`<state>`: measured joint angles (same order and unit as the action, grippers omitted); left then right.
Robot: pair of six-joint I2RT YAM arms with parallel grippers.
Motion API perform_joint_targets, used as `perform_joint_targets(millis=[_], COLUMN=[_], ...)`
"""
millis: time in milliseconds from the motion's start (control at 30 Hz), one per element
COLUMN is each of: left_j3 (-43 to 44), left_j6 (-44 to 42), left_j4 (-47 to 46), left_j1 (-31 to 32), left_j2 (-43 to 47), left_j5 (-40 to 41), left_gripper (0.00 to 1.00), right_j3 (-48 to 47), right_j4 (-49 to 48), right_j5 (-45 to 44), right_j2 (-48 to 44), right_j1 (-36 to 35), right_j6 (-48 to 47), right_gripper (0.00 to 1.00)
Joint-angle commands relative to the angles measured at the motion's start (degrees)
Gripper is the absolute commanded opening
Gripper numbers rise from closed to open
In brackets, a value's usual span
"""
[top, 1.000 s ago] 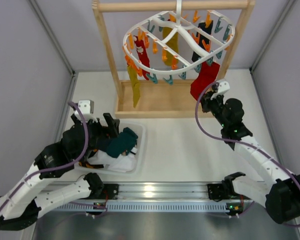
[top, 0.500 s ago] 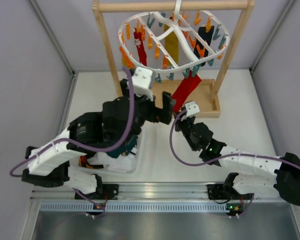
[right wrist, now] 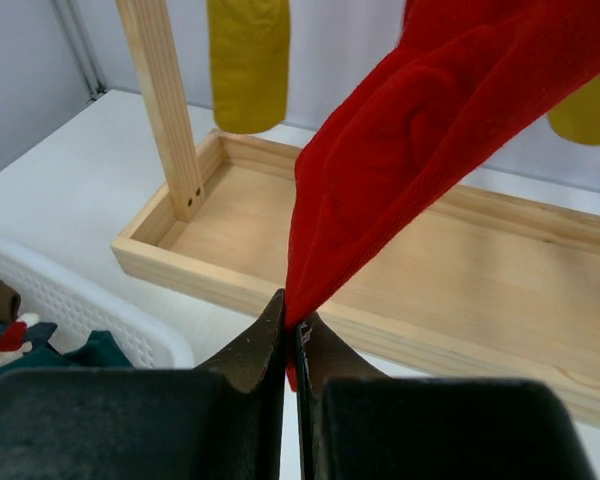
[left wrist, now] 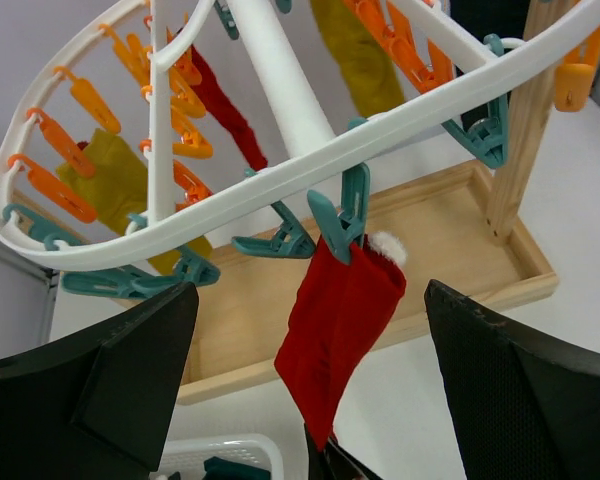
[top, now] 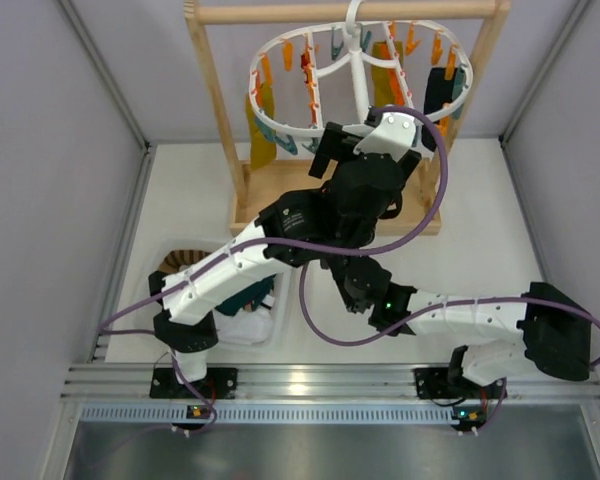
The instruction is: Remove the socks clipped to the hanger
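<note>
The white oval hanger [top: 280, 128] hangs from the wooden rack, and it also shows in the left wrist view [left wrist: 400, 120]. A red sock [left wrist: 340, 310] hangs from a teal clip [left wrist: 352, 210] on its near rim. My left gripper [left wrist: 310, 290] is open wide, raised just under the ring, with the red sock between its fingers and not touching them. My right gripper [right wrist: 290, 322] is shut on the red sock's [right wrist: 430, 130] toe and pulls it taut from below. Mustard yellow [top: 263, 130], red [top: 305, 65] and black [top: 438, 95] socks still hang clipped.
The wooden rack's post [top: 215, 90] and base tray [right wrist: 460, 260] stand behind the sock. A white basket [top: 270, 322] at the near left holds a teal sock [top: 245, 300] and others. My left arm [top: 280, 240] crosses above my right arm [top: 440, 315].
My left arm rose from the basket up to the hanger, its gripper open. My right gripper pulled the red sock toward the near left. The hanger swung and turned.
</note>
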<state>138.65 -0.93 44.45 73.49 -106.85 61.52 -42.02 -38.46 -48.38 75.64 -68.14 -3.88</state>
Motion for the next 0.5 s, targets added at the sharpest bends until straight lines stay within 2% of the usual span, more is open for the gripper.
perform_joint_targets(millis=[0, 267, 400, 467], left_j3=[0.04, -0.48, -1.80, -1.98], left_j6=[0.66, 3.65, 4.27, 4.53], left_j4=[-0.50, -0.41, -0.50, -0.41], left_j1=[-1.95, -6.95, -8.89, -9.42], left_j2=[0.33, -0.47, -0.56, -0.91], left_j5=[-2.63, -4.47, -5.70, -6.41], left_gripper=[0.99, 0.99, 0.96, 0.92], right_j3=[-3.59, -5.53, -6.58, -7.37], right_j4=[-3.20, -2.68, -2.76, -2.76], right_j5=[-2.94, -2.86, -2.60, -2.60], right_j2=[2.05, 4.78, 5.84, 6.45], right_j1=[-2.35, -3.84, -4.46, -4.89], right_j6=[-1.83, -2.71, -3.24, -3.50], right_gripper=[0.00, 0.00, 0.00, 0.00])
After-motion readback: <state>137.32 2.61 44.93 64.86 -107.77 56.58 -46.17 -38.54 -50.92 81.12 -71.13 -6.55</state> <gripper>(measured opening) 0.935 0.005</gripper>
